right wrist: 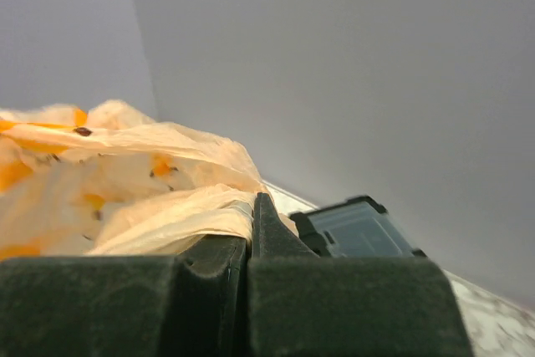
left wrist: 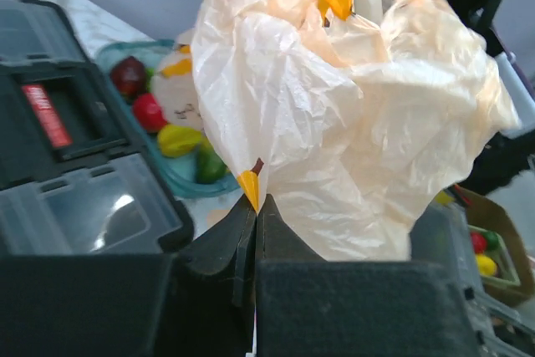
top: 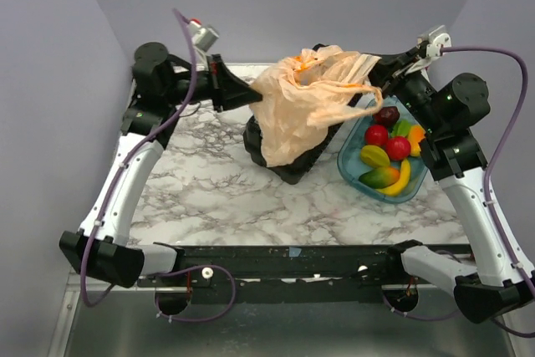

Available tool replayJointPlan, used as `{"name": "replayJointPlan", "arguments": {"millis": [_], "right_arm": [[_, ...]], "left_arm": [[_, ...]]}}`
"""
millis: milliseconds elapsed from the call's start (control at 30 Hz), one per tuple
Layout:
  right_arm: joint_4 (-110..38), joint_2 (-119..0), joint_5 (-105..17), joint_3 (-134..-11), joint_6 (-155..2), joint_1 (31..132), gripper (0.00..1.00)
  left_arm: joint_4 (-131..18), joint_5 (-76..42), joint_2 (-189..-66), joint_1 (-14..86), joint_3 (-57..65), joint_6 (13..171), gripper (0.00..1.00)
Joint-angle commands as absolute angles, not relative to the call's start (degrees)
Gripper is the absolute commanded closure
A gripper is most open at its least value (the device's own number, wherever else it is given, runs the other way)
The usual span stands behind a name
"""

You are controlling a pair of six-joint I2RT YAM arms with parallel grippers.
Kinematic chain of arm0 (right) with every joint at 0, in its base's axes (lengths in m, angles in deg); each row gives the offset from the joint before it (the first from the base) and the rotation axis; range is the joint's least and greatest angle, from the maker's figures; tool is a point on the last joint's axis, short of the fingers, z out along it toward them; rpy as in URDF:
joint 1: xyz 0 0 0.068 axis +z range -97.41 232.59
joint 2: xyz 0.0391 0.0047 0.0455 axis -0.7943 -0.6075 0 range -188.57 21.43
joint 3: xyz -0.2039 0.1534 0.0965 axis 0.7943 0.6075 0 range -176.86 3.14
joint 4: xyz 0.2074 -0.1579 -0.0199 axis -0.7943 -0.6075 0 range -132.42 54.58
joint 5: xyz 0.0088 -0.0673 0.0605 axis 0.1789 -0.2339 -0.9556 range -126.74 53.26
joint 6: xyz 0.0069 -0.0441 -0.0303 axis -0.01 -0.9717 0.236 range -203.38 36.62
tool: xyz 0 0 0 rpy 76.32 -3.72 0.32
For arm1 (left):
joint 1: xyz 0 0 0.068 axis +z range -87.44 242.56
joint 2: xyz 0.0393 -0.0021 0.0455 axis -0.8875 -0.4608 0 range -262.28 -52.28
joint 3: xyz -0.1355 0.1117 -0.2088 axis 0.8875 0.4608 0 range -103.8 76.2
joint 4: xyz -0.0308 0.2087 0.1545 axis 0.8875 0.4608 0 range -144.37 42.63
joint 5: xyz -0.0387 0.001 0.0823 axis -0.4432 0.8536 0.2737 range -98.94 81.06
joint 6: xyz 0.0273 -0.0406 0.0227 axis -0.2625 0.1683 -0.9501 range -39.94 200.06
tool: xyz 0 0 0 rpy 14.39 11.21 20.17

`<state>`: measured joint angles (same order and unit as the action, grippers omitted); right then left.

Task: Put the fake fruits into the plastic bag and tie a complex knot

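Note:
The peach plastic bag (top: 305,102) hangs in the air between my two grippers, over the black toolbox (top: 288,160). My left gripper (top: 251,94) is shut on the bag's left edge; in the left wrist view (left wrist: 255,202) the jaws pinch an orange-printed corner of the bag (left wrist: 334,140). My right gripper (top: 374,73) is shut on the bag's right handle strip (right wrist: 167,219), its jaws closed on the film (right wrist: 253,206). The fake fruits (top: 386,152), red, yellow, green and orange with a banana, lie in the blue tray (top: 351,165) at the right. No knot shows.
The toolbox with clear lids lies under the bag (left wrist: 75,173). The blue tray sits to its right near the right arm (top: 451,123). Grey walls close in the back and sides. A cardboard box with more toy fruits (left wrist: 489,248) shows in the left wrist view.

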<state>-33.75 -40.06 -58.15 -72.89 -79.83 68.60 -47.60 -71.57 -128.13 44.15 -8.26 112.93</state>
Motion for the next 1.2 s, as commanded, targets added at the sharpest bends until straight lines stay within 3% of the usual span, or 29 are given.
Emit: {"name": "replayJointPlan", "arguments": {"millis": [0, 167, 333, 533, 633, 667, 733, 800, 867, 1167], "right_arm": [[-39.6, -38.0, -44.0, -68.9, -89.8, 67.5, 0.99], [-46.7, -39.7, -52.6, -69.8, -92.1, 67.4, 0.99], [-58.1, -40.5, -48.5, -72.7, -100.5, 67.3, 0.99], [-58.7, -38.0, -44.3, -66.5, -109.7, 59.1, 0.99], [-63.6, -38.5, -50.6, -69.4, -110.3, 58.6, 0.98], [-65.9, -38.5, -55.9, -71.2, -109.9, 58.6, 0.90], [-72.2, -39.5, -66.0, -76.0, -107.5, 58.5, 0.49], [-75.9, -41.3, -73.8, -80.9, -103.6, 58.6, 0.23], [-76.0, -42.9, -76.8, -84.5, -98.6, 58.6, 0.08], [-69.2, -48.9, -84.5, -88.7, -83.8, 58.6, 0.00]], "left_arm": [[-45.3, -72.5, -120.5, 52.7, -8.0, 107.3, 1.00], [-37.4, -65.2, -118.9, 51.7, -9.4, 94.9, 1.00], [-34.6, -57.7, -119.7, 52.2, -11.2, 85.8, 1.00], [-36.0, -53.1, -123.4, 56.1, -14.4, 85.2, 1.00], [-36.4, -54.5, -124.9, 56.1, -15.0, 85.7, 1.00], [-36.5, -56.5, -125.3, 55.6, -14.9, 86.0, 1.00], [-36.2, -58.8, -125.7, 53.0, -13.9, 83.7, 1.00], [-36.6, -59.0, -125.6, 49.9, -11.7, 80.4, 1.00], [-36.7, -57.7, -125.7, 47.4, -10.0, 76.3, 1.00], [-36.9, -53.7, -126.0, 42.1, -6.5, 68.6, 1.00]]}}
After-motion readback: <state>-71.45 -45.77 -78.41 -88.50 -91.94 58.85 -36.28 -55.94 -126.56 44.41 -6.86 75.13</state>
